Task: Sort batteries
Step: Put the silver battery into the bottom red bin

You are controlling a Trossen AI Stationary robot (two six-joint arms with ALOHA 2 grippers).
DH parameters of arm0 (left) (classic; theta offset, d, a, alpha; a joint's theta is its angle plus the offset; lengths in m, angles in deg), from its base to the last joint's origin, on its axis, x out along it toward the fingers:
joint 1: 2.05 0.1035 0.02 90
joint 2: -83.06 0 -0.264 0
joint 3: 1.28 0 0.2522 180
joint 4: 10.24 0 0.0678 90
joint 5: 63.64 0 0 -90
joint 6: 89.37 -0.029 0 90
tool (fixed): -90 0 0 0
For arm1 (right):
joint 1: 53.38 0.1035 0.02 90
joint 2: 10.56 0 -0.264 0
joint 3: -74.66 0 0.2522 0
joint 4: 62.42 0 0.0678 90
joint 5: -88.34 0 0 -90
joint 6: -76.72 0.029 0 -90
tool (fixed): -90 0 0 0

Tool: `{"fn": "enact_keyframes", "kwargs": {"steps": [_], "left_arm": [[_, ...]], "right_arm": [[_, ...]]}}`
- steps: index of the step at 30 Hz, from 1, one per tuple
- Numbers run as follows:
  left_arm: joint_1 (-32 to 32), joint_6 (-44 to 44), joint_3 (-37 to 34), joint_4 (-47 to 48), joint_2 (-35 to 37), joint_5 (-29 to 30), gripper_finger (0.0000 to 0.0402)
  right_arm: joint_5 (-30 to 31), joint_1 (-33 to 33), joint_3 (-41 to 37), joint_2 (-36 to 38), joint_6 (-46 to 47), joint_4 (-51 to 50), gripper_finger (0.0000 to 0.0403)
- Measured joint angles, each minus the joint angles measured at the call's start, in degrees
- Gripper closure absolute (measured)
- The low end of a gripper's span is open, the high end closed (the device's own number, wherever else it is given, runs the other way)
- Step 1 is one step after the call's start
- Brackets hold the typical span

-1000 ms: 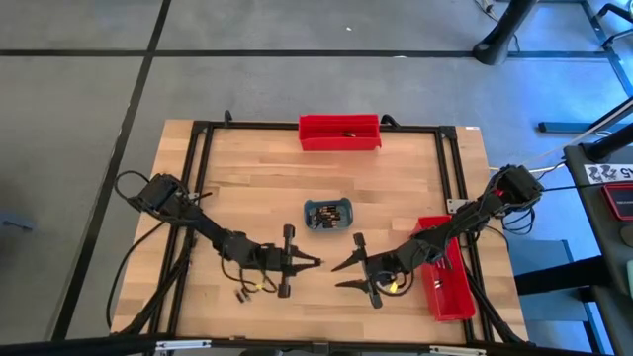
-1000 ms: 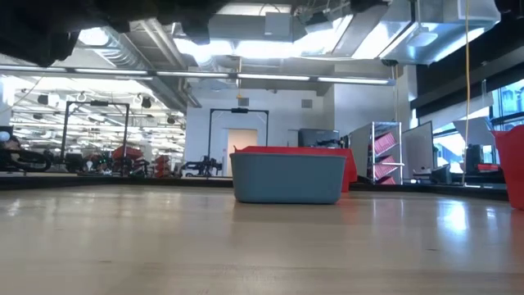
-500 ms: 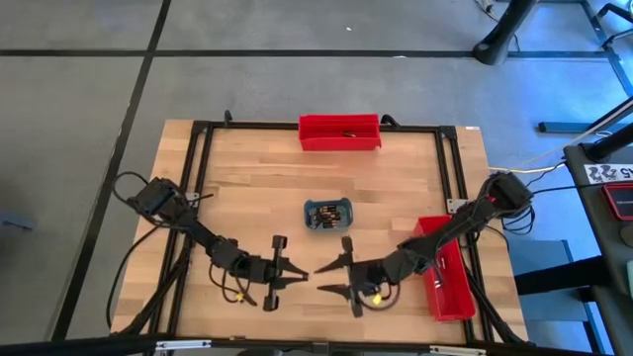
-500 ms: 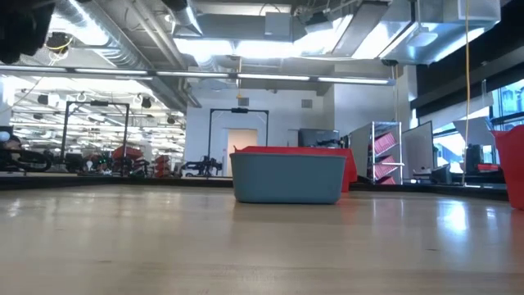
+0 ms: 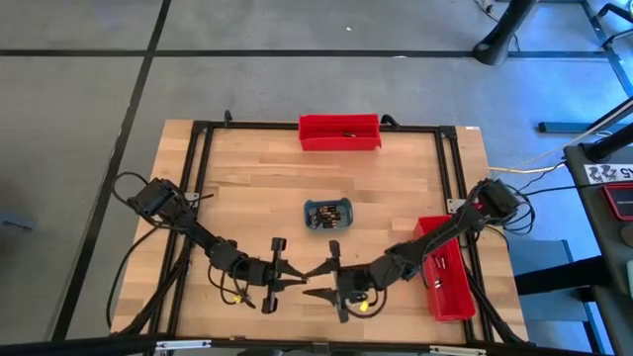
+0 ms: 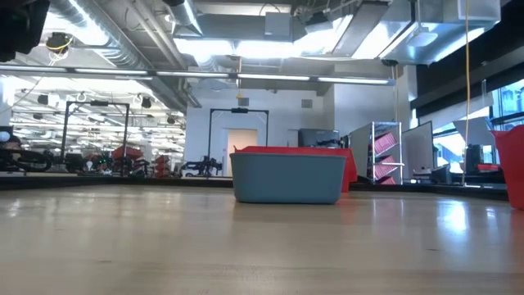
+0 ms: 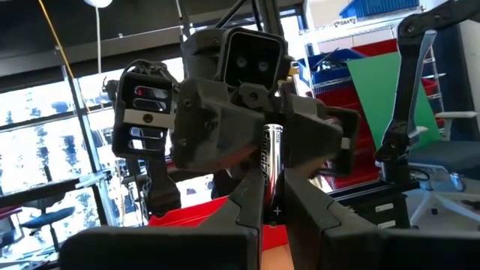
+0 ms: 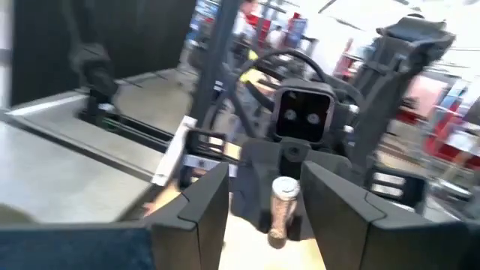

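Observation:
My left gripper [image 5: 300, 280] hovers near the table's front edge, pointing toward the right, and is shut on one battery [image 7: 271, 171], a small silvery cylinder. My right gripper [image 5: 309, 282] faces it from the right and is open. In the right wrist view the battery [image 8: 283, 204] shows between the right gripper's two spread fingers without touching them. The other batteries lie in the grey-blue tray [image 5: 327, 214] at the table's middle. The low view shows no gripper. My left gripper pinches the battery's lower part [image 7: 273, 211] between its two fingertips [image 7: 247, 204]. The fingers come about level from the table's left. The battery stands roughly upright across them, most of its length rising above the tips, lifted clear of the table.
One red bin [image 5: 340, 132] sits at the far edge, another red bin [image 5: 447, 282] at the right edge under my right arm. In the low view the tray [image 6: 287, 177] stands mid-table with a red bin [image 6: 348, 168] behind it. A black frame [image 5: 198, 158] rims the table.
Both grippers have drifted toward the table's near edge and left. My right gripper moved farther, closing on my left gripper until its spread fingers flank the battery. My left gripper stayed shut on the battery and my right stayed open.

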Motion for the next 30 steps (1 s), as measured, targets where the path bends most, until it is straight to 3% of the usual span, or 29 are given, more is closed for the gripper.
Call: {"fn": "enact_keyframes", "kwargs": {"steps": [7, 10, 14, 17, 19, 22, 25, 28, 30], "left_arm": [[0.00, 0.01, 0.00, 0.04, 0.00, 0.00, 0.0379], [0.00, 0.97, 0.00, 0.08, 0.00, -0.02, 0.0379], [-0.02, 1.71, 0.00, 0.72, -0.04, -0.04, 0.0349], [0.10, 3.88, 0.00, 1.22, -0.04, 0.14, 0.0322], [0.60, 5.60, 0.00, 1.74, -0.04, 0.13, 0.0305], [1.41, 8.44, 0.00, 3.24, -0.03, 0.14, 0.0283], [2.13, 11.77, 0.00, 6.14, -0.02, 0.17, 0.0266], [2.66, 14.40, 0.00, 8.97, -0.02, 0.17, 0.0256], [2.94, 14.94, 0.00, 10.34, -0.02, 0.14, 0.0253]], "right_arm": [[1.41, 0.03, 1.48, -1.47, -0.94, 0.15, 0.0254], [0.97, 0.02, 1.48, -1.47, -0.73, 0.12, 0.0299], [1.05, -0.01, 1.48, -1.30, 0.44, -1.54, 0.0374], [3.69, 1.19, 1.48, -0.18, 0.17, -4.44, 0.0376], [8.95, 2.96, 1.48, 1.70, 0.10, -7.30, 0.0367], [19.68, 6.63, 1.52, 6.20, 0.39, -14.67, 0.0362], [29.49, 11.27, 1.52, 11.47, 5.48, -28.61, 0.0374], [35.50, 15.72, 1.52, 17.74, 20.42, -46.54, 0.0374], [35.11, 17.79, 1.52, 22.11, 35.40, -59.27, 0.0374]]}}
